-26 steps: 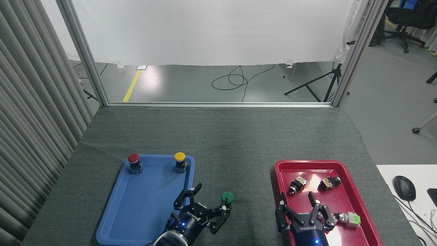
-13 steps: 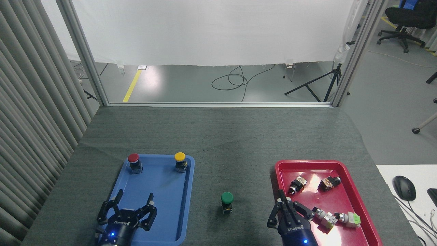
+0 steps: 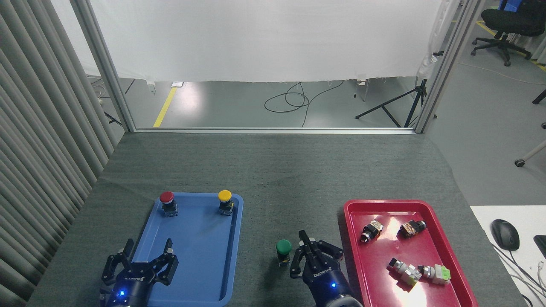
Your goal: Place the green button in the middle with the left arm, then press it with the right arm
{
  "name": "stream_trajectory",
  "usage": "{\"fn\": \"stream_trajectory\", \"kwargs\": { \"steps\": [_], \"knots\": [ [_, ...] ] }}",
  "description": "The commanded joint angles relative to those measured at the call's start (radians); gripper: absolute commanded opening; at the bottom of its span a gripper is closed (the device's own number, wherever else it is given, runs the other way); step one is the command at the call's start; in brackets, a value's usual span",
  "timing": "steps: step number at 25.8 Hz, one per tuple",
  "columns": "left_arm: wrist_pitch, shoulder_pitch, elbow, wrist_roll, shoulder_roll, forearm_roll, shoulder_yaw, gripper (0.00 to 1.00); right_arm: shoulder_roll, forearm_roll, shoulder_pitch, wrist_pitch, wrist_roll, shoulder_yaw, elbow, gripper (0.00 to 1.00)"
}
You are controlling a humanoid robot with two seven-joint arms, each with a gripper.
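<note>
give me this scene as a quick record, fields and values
green button: upright on the grey cloth, between the trays
left gripper: open, empty, over the blue tray's near left corner
right gripper: fingers drawn together, just right of the green button, not on its cap
blue tray holds: red button, yellow button
red tray: several loose switch parts

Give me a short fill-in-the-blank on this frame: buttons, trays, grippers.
1. The green button stands on the grey cloth between the blue tray and the ____ tray.
2. The blue tray holds a red button and a ____ button.
3. The gripper right beside the green button is the ____ one.
4. The left gripper has its fingers spread ____.

Missing words: red; yellow; right; open
</note>
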Motion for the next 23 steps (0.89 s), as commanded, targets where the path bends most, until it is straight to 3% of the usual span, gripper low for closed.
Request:
{"fn": "stream_trajectory", "kwargs": {
  "steps": [1,10,13,19,21,23],
  "knots": [
    [-0.008,0.001,0.005,0.001,0.006,0.004,0.028,0.99,0.024,0.014,-0.038,0.011,0.003,0.037,0.099,0.0],
    [-0.003,0.001,0.008,0.001,0.006,0.012,0.034,0.99,0.028,0.005,-0.05,0.04,0.005,0.065,0.224,0.0],
    [-0.001,0.001,0.008,0.001,0.006,0.012,0.034,0.99,0.03,0.002,-0.05,0.071,0.002,0.079,0.197,0.0],
    [0.0,-0.002,0.008,0.001,0.006,0.012,0.036,0.99,0.02,-0.029,-0.044,0.079,0.002,0.065,0.03,0.02],
    [-0.001,0.0,0.01,0.0,0.006,0.012,0.039,0.99,0.014,-0.046,-0.032,0.072,0.0,0.034,-0.016,0.15],
    [-0.001,-0.002,0.01,-0.002,0.006,0.012,0.04,0.99,-0.006,-0.067,0.002,0.071,-0.009,-0.015,-0.072,0.57]
  ]
}}
